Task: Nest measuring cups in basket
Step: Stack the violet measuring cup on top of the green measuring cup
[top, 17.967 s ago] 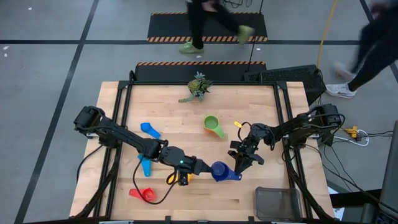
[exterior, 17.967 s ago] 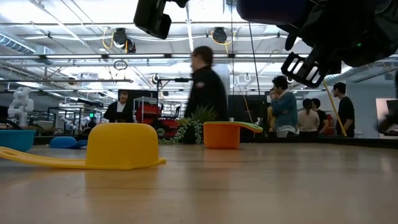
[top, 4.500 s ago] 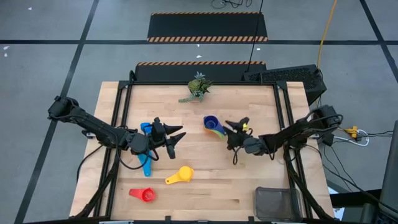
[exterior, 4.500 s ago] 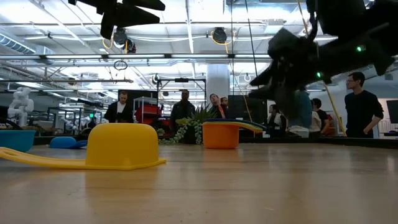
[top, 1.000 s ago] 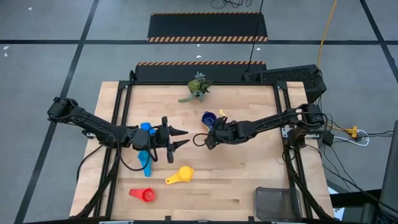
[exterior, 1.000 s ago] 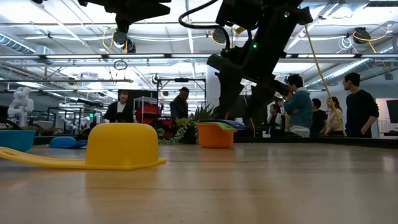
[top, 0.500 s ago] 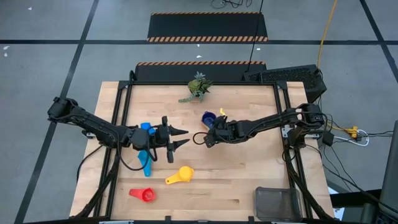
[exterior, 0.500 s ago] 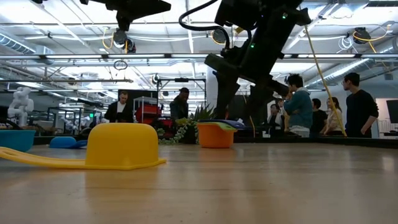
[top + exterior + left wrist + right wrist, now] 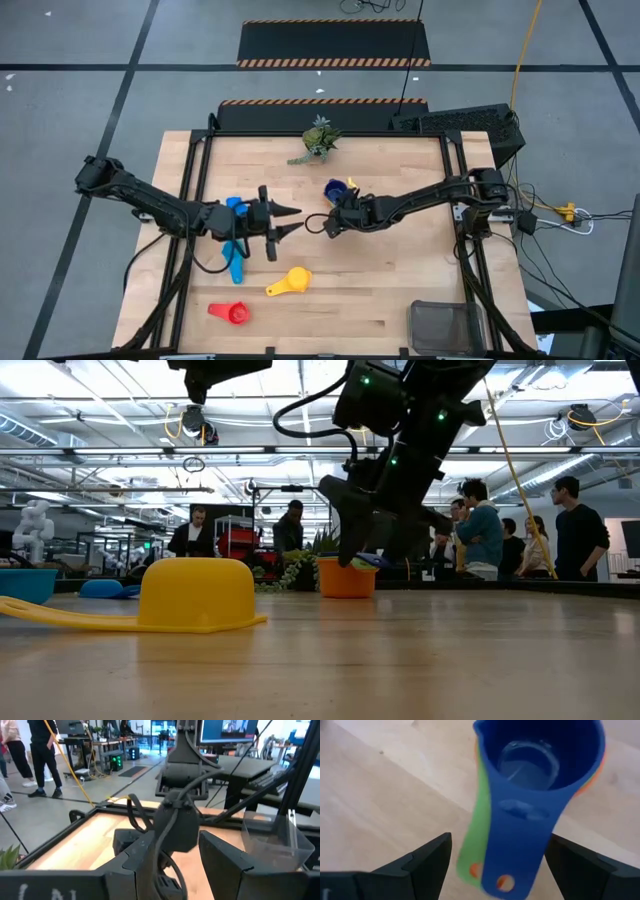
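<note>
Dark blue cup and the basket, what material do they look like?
Dark blue cup: looks like moulded plastic, glossy; light glints inside the bowl, hole at the handle end. Basket: looks like see-through greyish plastic; smooth, solid walls.

Dark blue, green and orange measuring cups (image 9: 535,780) nested mid-counter (handles aligned); yellow cup (image 9: 290,280), red cup (image 9: 232,313), light blue cup (image 9: 236,266) scattered; basket (image 9: 447,327) at corner.

A yellow measuring cup (image 9: 195,594) lies bowl-down on the desk (image 9: 400,660). Well behind it stands an orange cup (image 9: 345,577), with a dark arm's gripper (image 9: 385,540) hanging open just above it. People stand beyond.
</note>
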`<state>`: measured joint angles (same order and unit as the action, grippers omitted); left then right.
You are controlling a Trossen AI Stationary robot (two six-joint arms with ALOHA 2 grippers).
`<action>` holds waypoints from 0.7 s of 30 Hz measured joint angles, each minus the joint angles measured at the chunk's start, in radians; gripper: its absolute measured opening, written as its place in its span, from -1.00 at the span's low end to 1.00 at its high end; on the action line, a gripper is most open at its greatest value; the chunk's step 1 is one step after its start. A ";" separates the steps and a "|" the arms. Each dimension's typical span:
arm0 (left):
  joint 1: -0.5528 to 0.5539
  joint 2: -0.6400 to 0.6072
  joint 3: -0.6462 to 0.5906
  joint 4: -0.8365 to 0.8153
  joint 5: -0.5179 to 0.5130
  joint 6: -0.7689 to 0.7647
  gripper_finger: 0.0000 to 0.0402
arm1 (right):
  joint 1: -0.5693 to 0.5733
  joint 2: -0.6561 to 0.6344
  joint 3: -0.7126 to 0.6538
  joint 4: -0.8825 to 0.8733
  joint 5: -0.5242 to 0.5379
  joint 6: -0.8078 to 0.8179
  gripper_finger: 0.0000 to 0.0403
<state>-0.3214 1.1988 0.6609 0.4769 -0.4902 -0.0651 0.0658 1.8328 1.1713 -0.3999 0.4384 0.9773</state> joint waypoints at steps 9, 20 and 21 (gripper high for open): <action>0.003 -0.003 0.000 0.001 -0.008 0.005 -0.23 | -0.007 0.000 0.000 -0.032 0.004 -0.047 0.24; 0.008 -0.003 0.000 -0.001 -0.008 0.009 -0.23 | -0.008 0.000 0.000 -0.077 0.004 -0.076 -0.28; 0.008 -0.003 0.000 0.000 -0.008 0.012 -0.23 | -0.008 0.000 0.000 -0.079 0.004 -0.083 -0.30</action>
<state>-0.3138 1.1957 0.6605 0.4771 -0.4984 -0.0534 0.0579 1.8332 1.1713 -0.4792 0.4419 0.8947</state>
